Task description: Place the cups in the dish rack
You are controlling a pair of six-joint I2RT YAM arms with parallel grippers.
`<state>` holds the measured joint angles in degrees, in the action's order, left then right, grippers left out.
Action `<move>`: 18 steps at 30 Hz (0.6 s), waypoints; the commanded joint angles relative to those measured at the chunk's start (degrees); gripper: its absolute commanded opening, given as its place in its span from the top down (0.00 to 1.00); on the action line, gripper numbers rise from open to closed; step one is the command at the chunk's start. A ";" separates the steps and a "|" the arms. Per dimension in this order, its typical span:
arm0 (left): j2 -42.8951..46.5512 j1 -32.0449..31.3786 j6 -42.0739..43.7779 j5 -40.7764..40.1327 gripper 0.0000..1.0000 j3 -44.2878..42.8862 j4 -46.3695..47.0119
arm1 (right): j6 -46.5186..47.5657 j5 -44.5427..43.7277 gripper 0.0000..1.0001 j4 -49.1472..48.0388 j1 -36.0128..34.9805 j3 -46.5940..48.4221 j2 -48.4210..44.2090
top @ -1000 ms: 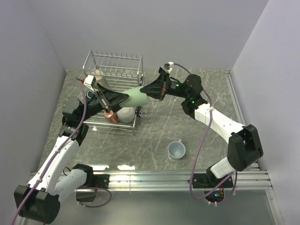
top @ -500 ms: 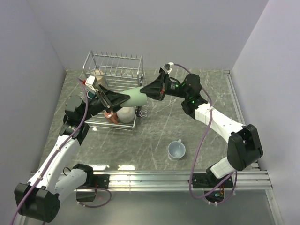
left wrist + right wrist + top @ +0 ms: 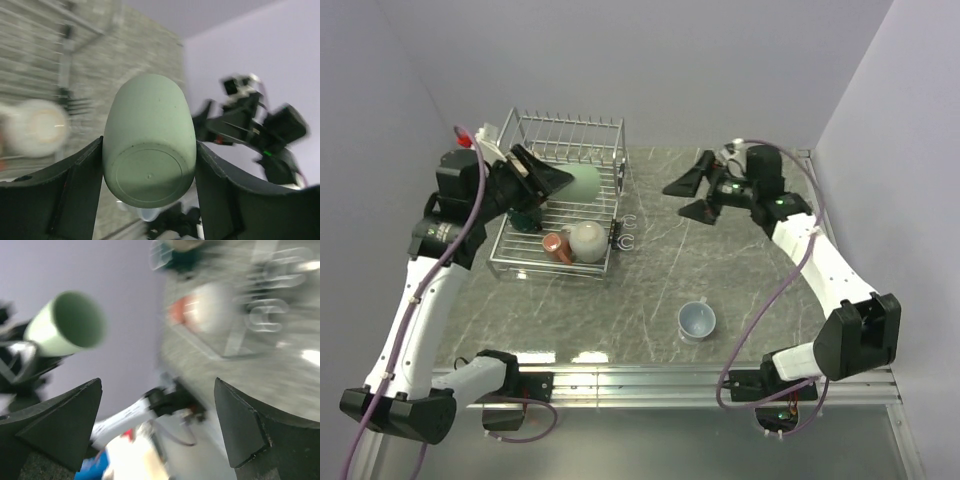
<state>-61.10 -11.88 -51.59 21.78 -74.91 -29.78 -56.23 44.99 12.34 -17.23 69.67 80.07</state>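
Over on the left side, the left gripper [image 3: 555, 178] is squeezing the pale green cup [image 3: 582, 183] by its round sides. The cup lies sideways, up in the air above the rack [image 3: 563, 121]. Down inside the rack sit a red-brown cup [image 3: 556, 247] and a cream cup [image 3: 588, 241], touching each other. Next along, a blue cup [image 3: 697, 320] waits alone on the table [image 3: 760, 270], well apart from the rack. Far right, the right gripper [image 3: 685, 197] hangs wide open with nothing in it.

I think the green cup could slip, because its sides are smooth. If it drops from up there, it could bang into the cups below and chip them. It should go lower before being let go.
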 commanded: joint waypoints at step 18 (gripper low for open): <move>-7.10 3.71 12.66 -36.72 1.00 -0.85 -24.36 | 18.79 -5.27 0.00 22.82 7.13 -9.46 -7.65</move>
<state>-68.20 -8.32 -39.62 -10.37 -75.96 -56.05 -39.31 39.64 34.89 -9.98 61.01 74.78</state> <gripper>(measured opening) 0.686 0.996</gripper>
